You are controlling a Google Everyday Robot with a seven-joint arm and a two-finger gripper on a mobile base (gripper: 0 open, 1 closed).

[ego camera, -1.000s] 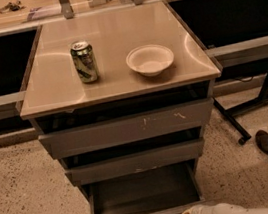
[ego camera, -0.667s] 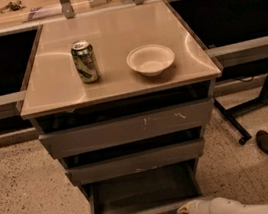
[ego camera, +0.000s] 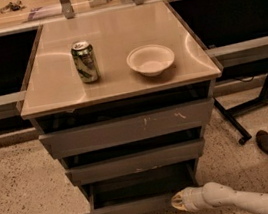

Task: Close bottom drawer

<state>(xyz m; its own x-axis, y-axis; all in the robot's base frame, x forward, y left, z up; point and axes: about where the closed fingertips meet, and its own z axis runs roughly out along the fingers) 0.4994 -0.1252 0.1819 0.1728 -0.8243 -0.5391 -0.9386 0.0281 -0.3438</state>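
The bottom drawer [ego camera: 127, 210] sits lowest in the stack, pulled well out from the cabinet so that its shallow tray is exposed beneath the middle drawer [ego camera: 135, 162] and the scratched top drawer [ego camera: 127, 129]. Our gripper [ego camera: 179, 201] is low near the floor, right at the right-hand end of that drawer's flat front. It seems to be touching the front or just beside it. The gripper is shut, and only its pale tip shows at the end of the white arm [ego camera: 234, 198].

We judge the step in hand to be the push itself. To do it well, we want the contact flat against the front panel and the force directed straight back along the drawer's travel. Because we are pressing near the right end, not the middle, the tray could skew and bind, so sliding a little toward the centre before pushing would help. We should keep the push level and slow, low enough not to catch the middle drawer's edge, and stop once the front lines up with the cabinet. A gentle stroke also keeps the green can [ego camera: 85, 61] and white bowl [ego camera: 151, 59] steady on the counter [ego camera: 121, 88].
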